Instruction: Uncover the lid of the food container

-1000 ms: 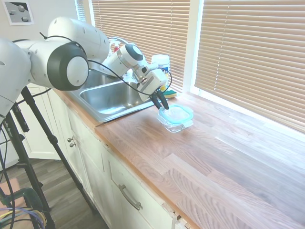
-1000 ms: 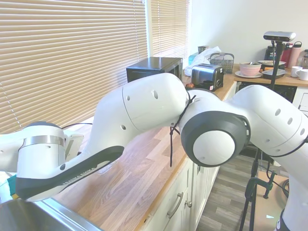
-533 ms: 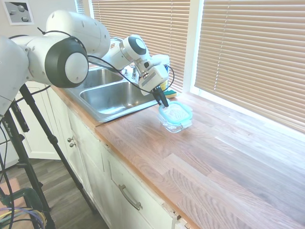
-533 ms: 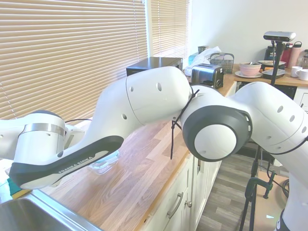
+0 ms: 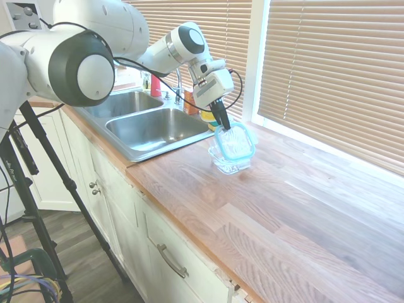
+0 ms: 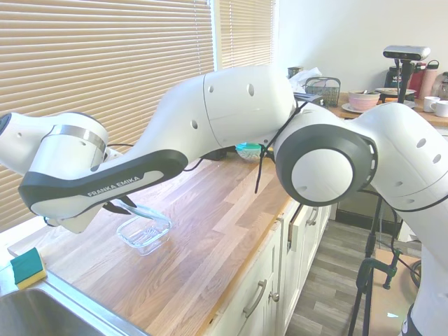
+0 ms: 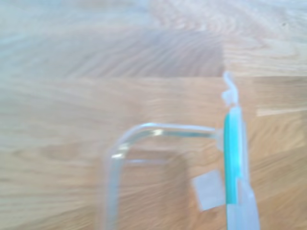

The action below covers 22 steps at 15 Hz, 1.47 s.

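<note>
Teal-rimmed lid (image 5: 233, 141) pinched at upper edge by pincer (image 5: 223, 125), tilted steeply, hanging below fingers, low edge near food container (image 5: 228, 163) on wooden bench (image 5: 303, 214); move needed: lift clear, away from container.

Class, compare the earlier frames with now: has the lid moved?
Yes. The lid, gripped by the gripper, has tilted up off the food container, rising toward the window blinds behind it.
</note>
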Available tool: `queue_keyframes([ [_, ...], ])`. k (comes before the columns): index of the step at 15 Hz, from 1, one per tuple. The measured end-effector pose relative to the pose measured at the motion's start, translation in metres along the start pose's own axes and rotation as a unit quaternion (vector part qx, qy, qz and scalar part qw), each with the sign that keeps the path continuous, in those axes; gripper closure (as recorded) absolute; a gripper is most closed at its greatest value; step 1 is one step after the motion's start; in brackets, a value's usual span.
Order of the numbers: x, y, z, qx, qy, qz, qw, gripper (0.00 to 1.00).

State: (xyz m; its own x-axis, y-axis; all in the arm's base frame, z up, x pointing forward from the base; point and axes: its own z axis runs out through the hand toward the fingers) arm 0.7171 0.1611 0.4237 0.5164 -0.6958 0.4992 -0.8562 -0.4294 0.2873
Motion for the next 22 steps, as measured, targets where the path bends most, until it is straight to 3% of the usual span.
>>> queue_keyframes([
  [5, 0.067, 0.028, 0.018, 0.012, -0.031, 0.055, 0.9979, 1.0],
  [11, 0.132, 0.076, 0.086, 0.033, -0.122, 0.107, 0.9862, 1.0],
  [13, 0.138, 0.092, 0.097, 0.062, -0.172, 0.118, 0.9761, 1.0],
  [15, 0.148, 0.115, 0.114, 0.092, -0.219, 0.129, 0.9627, 1.0],
  [17, 0.161, 0.146, 0.144, 0.11, -0.251, 0.14, 0.9514, 1.0],
  [19, 0.165, 0.175, 0.173, 0.116, -0.27, 0.143, 0.9451, 1.0],
  [22, 0.157, 0.204, 0.204, 0.113, -0.28, 0.139, 0.9432, 1.0],
])
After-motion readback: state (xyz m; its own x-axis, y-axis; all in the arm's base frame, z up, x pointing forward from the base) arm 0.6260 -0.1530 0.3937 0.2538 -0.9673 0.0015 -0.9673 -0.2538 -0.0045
